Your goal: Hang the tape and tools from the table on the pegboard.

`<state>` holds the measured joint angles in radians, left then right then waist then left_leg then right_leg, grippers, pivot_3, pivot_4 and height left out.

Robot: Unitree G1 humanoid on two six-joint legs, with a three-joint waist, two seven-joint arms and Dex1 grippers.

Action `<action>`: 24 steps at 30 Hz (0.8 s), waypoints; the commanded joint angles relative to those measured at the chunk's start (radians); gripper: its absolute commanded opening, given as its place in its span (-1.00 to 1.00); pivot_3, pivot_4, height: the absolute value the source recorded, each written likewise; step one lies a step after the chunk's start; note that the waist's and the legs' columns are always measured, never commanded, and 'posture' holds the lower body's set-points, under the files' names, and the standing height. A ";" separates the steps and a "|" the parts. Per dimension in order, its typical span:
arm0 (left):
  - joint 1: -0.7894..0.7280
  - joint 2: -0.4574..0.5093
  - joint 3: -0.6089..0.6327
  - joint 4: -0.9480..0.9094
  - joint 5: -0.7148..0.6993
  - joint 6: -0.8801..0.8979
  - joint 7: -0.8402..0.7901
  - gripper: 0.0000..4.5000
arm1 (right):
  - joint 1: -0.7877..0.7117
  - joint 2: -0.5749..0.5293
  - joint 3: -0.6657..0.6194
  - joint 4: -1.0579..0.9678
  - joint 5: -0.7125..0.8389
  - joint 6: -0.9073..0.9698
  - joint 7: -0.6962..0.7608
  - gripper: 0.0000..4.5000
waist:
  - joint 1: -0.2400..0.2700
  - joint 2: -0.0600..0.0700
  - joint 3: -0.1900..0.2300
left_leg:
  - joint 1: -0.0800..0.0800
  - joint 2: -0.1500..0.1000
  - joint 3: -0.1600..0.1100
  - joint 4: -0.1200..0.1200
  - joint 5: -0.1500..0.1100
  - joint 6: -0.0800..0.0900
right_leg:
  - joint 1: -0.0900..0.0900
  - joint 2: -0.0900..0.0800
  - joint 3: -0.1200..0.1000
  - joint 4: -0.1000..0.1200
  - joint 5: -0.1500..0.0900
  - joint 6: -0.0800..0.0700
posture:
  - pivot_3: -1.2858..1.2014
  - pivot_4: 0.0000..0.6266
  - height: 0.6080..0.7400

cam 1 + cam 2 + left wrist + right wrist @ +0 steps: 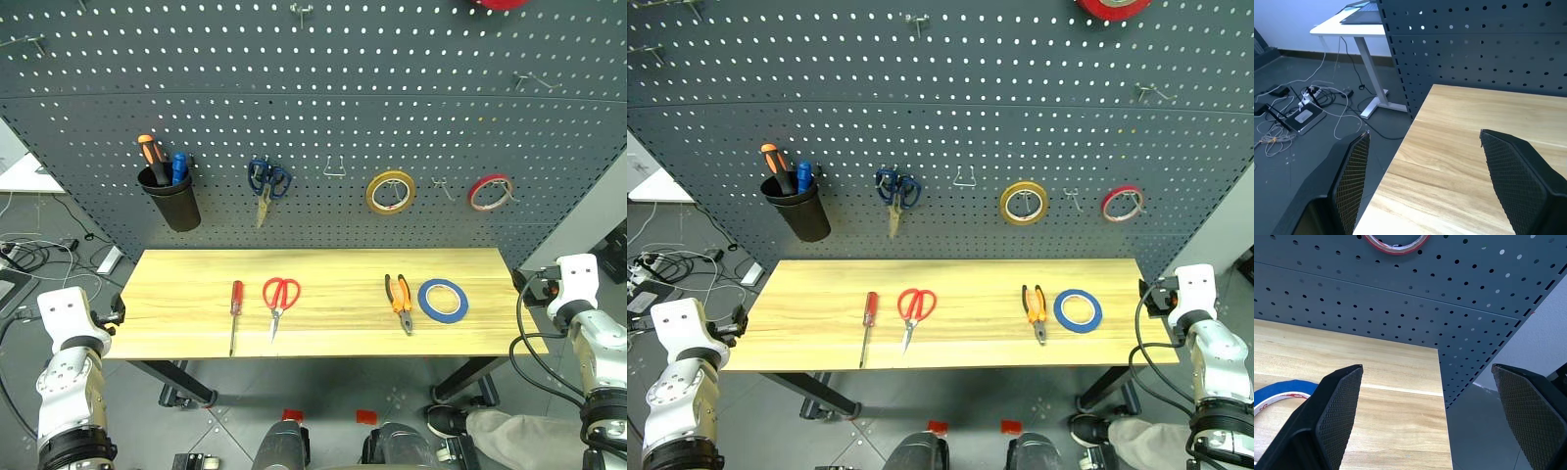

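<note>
The pegboard (323, 117) stands behind the tabletop (196, 269), where four things lie in a row, none hung yet. From the robot's left: screwdriver (235, 299) and scissors (280, 294), both with their long axes running front to back, tips toward the robot, then pliers (399, 299) and blue tape (443, 300). The right gripper (1425, 421), jaws wide apart and empty, hangs off the right end, nearest the tape, probably the first pick. The left gripper (1425, 191), also apart and empty, waits at the left end, nearer the screwdriver.

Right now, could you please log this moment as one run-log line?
blue tape, pliers, red scissors, red screwdriver: on table | both grippers: open, empty
</note>
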<state>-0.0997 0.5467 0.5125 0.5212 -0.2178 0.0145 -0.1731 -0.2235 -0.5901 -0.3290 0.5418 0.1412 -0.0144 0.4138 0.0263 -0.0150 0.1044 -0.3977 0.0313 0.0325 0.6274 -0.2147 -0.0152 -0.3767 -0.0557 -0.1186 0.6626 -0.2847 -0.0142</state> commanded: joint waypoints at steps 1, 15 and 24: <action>0.004 0.034 -0.007 -0.039 0.021 -0.023 -0.006 0.68 | -0.016 -0.008 -0.003 -0.021 0.011 -0.025 0.007 1.00 | 0.000 0.000 0.000 | 0.000 0.000 0.000 0.000 0.000 0.000 | 0.000 0.000 0.000 0.000 0.000 0.000 | 0.08 -0.81 1.00; 0.093 0.012 -0.054 -0.191 0.019 0.010 -0.083 0.68 | 0.123 -0.020 0.091 -0.274 0.005 0.078 0.132 1.00 | 0.000 -0.002 0.013 | 0.000 0.001 0.001 0.000 0.000 0.000 | -0.001 0.000 0.001 0.000 0.000 0.000 | 0.07 -0.58 1.00; 0.131 0.022 -0.289 -0.495 0.072 0.094 -0.253 0.68 | 0.237 -0.093 0.260 -0.650 -0.035 0.358 0.225 1.00 | 0.002 -0.003 0.098 | -0.003 0.003 0.003 0.000 -0.001 0.000 | -0.005 0.000 0.004 0.000 0.000 0.001 | 0.02 -0.15 1.00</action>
<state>0.0487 0.5530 0.2626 0.1022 -0.1695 0.1031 -0.3988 0.0252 -0.6584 -0.0859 -0.0391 0.1187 0.2905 0.6242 0.0285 -0.0178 0.2021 -0.4013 0.0342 0.0362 0.6273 -0.2155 -0.0153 -0.3828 -0.0559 -0.1141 0.6629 -0.2842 -0.0135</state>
